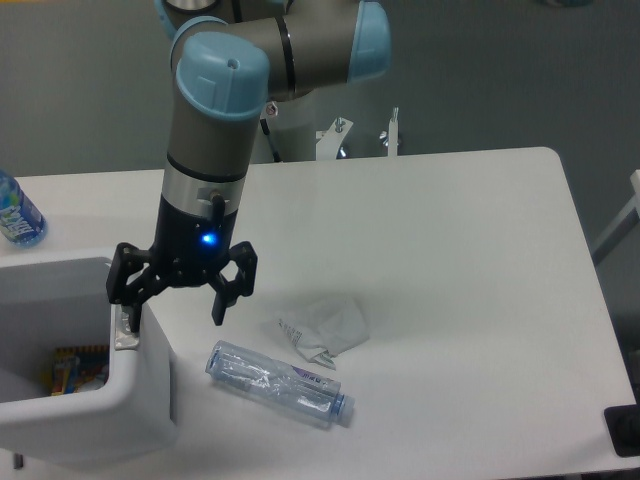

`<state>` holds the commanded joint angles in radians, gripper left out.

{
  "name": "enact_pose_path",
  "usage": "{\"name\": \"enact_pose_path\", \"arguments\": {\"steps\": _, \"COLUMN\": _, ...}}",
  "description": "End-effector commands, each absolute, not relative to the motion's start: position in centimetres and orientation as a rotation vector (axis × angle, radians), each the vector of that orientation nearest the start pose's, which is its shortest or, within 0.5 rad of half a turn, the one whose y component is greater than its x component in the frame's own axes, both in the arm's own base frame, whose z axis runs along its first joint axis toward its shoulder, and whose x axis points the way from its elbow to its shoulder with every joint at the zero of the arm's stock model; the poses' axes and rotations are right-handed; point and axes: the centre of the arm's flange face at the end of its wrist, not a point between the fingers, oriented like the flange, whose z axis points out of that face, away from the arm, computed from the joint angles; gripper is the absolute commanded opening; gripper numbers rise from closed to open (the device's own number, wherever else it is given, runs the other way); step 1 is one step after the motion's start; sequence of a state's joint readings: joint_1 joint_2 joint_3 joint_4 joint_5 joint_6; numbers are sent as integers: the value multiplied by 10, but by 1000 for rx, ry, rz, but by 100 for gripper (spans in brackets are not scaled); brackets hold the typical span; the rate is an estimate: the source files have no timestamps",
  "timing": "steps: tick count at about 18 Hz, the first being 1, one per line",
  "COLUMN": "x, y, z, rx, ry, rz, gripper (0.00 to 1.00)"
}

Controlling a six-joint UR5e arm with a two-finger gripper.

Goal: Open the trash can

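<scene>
1. Hand (175,308) spread wide, holding nothing; I see one fingertip (127,322) down on the grey button strip (125,335).
2. Under it, at the surface's (450,260) left front, the large boxy white plastic trash can (90,400) stands open, litter visible inside.
3. I judge it stiff, light, slick-walled: press the strip, don't grip the walls.

White boxy trash can (85,405) at table's near-left corner, upright, top open, colourful litter visible inside.
</scene>
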<state>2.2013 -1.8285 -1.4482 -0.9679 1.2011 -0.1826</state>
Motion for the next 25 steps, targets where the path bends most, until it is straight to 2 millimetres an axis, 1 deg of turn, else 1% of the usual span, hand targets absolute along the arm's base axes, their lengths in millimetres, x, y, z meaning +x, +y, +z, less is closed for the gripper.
{"name": "enact_pose_path", "arguments": {"steps": 4, "x": -242, "y": 609, "z": 524, "rx": -2368, "ry": -885, "rz": -246, "gripper": 100}}
{"name": "enact_pose_path", "arguments": {"steps": 5, "x": -247, "y": 606, "z": 537, "rx": -2349, "ry": -878, "rz": -217, "gripper": 100}}
{"name": "enact_pose_path", "arguments": {"steps": 6, "x": -252, "y": 603, "z": 544, "rx": -2344, "ry": -868, "rz": -181, "gripper": 100}}
{"name": "enact_pose_path", "arguments": {"steps": 8, "x": -281, "y": 587, "z": 553, "rx": -2325, "ry": -918, "rz": -81, "gripper": 100}}
{"name": "enact_pose_path", "arguments": {"steps": 10, "x": -297, "y": 566, "z": 571, "rx": -2288, "ry": -956, "rz": -11, "gripper": 100}}
{"name": "enact_pose_path", "arguments": {"steps": 12, "x": -320, "y": 550, "z": 579, "rx": -2255, "ry": -999, "rz": 17, "gripper": 100}}
{"name": "enact_pose_path", "arguments": {"steps": 14, "x": -335, "y": 539, "z": 588, "rx": -2240, "ry": -997, "rz": 51, "gripper": 100}}
{"name": "enact_pose_path", "arguments": {"steps": 17, "x": -358, "y": 522, "z": 585, "rx": -2304, "ry": -921, "rz": 158, "gripper": 100}}
{"name": "enact_pose_path", "arguments": {"steps": 20, "x": -384, "y": 502, "z": 578, "rx": -2338, "ry": -944, "rz": 243, "gripper": 100}}
{"name": "enact_pose_path", "arguments": {"steps": 23, "x": -410, "y": 478, "z": 567, "rx": -2480, "ry": -763, "rz": 329, "gripper": 100}}
{"name": "enact_pose_path", "arguments": {"steps": 25, "x": -424, "y": 464, "z": 561, "rx": -2554, "ry": -683, "rz": 369, "gripper": 100}}
